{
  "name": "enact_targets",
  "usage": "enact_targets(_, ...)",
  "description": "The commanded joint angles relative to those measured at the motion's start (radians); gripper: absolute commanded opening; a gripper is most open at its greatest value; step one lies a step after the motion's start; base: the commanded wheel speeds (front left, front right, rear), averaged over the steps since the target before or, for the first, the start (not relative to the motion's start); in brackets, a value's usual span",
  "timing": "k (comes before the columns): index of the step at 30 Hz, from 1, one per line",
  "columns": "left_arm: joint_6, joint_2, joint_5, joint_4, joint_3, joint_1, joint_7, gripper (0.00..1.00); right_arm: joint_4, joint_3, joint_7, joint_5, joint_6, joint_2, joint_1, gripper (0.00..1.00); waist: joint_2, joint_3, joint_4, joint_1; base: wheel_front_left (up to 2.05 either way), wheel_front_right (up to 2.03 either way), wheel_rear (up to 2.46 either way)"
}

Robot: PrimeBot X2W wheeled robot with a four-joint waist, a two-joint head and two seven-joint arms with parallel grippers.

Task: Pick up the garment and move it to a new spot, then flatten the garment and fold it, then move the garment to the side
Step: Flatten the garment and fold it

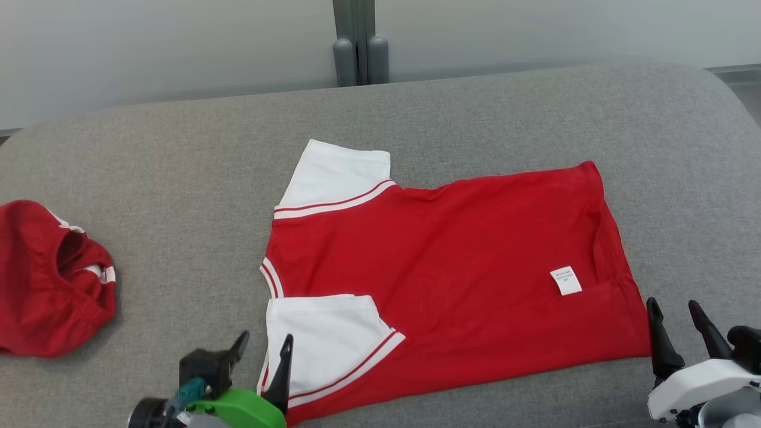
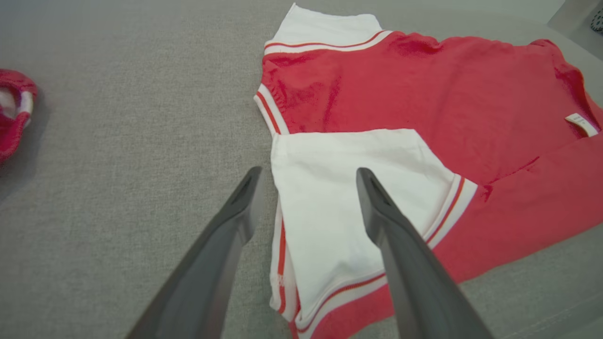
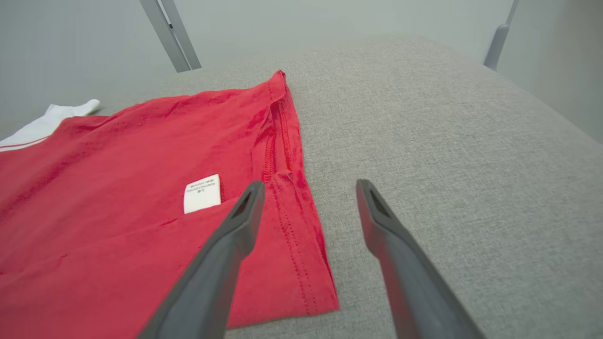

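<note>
The garment (image 1: pixel 446 267) is a red shirt with white, red-striped sleeves, lying flat on the grey cushioned surface (image 1: pixel 178 178). Its near edge is folded over the body, and a white label (image 1: pixel 565 280) shows near the hem. My left gripper (image 1: pixel 266 339) stands open at the near white sleeve (image 2: pixel 339 197), one finger over the sleeve and one beside it, nothing held. My right gripper (image 1: pixel 673 303) is open just off the near hem corner (image 3: pixel 301 263), straddling the hem edge. The wrist views show the garment (image 2: pixel 424 94) (image 3: pixel 118 188) beyond each open pair of fingers (image 2: pixel 308 174) (image 3: pixel 309 184).
A second red garment (image 1: pixel 47 279) lies crumpled at the far left of the surface, also seen in the left wrist view (image 2: pixel 14 108). Grey posts (image 1: pixel 359 47) stand behind the back edge against a pale wall. Bare cushion lies to the right of the hem (image 3: pixel 447 141).
</note>
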Motion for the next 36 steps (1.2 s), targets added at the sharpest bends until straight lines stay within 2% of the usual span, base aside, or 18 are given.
enact_targets(1, -0.003, 0.022, 0.021, -0.008, 0.002, -0.046, 0.014, 1.00, -0.026, -0.001, -0.003, -0.015, -0.002, 0.010, -0.003, 1.00, 0.0000, 0.016, 0.000, 0.0000, 0.00, 0.00, 0.00)
enact_targets(7, -0.047, 0.078, 0.061, -0.029, 0.012, -0.283, 0.086, 1.00, -0.159, 0.040, -0.003, -0.040, -0.002, 0.010, -0.076, 1.00, 0.0000, 0.117, -0.015, 0.0000, 0.00, 0.00, 0.00)
enact_targets(11, -0.088, 0.094, 0.051, -0.002, 0.033, -0.471, 0.140, 1.00, -0.223, 0.068, -0.003, -0.052, -0.002, 0.002, -0.144, 1.00, 0.0000, 0.215, -0.030, 0.0000, 0.00, 0.00, 0.00)
enact_targets(18, -0.183, 0.119, 0.010, 0.137, 0.031, -0.796, 0.273, 1.00, -0.264, 0.105, -0.003, -0.065, -0.002, -0.022, -0.249, 1.00, 0.0000, 0.358, -0.066, 0.0000, 0.00, 0.00, 0.00)
enact_targets(21, -0.207, 0.116, -0.043, 0.229, 0.041, -0.908, 0.344, 1.00, -0.270, 0.112, -0.003, -0.067, -0.002, -0.025, -0.276, 1.00, 0.0000, 0.395, -0.083, 0.0000, 0.00, 0.00, 0.00)
enact_targets(25, -0.225, 0.127, -0.107, 0.318, 0.034, -1.028, 0.431, 1.00, -0.281, 0.107, -0.003, -0.062, -0.002, -0.020, -0.296, 1.00, 0.0000, 0.436, -0.108, 0.0000, 0.00, 0.00, 0.00)
enact_targets(29, -0.234, 0.148, -0.133, 0.373, -0.015, -1.112, 0.512, 1.00, -0.287, 0.103, -0.003, -0.057, -0.002, -0.016, -0.305, 1.00, 0.0000, 0.466, -0.125, 0.0000, 0.00, 0.00, 0.00)
enact_targets(36, -0.235, 0.191, -0.176, 0.420, -0.102, -1.181, 0.595, 1.00, -0.290, 0.103, -0.003, -0.045, -0.002, 0.002, -0.324, 1.00, 0.0000, 0.501, -0.148, 0.0000, 0.00, 0.00, 0.00)
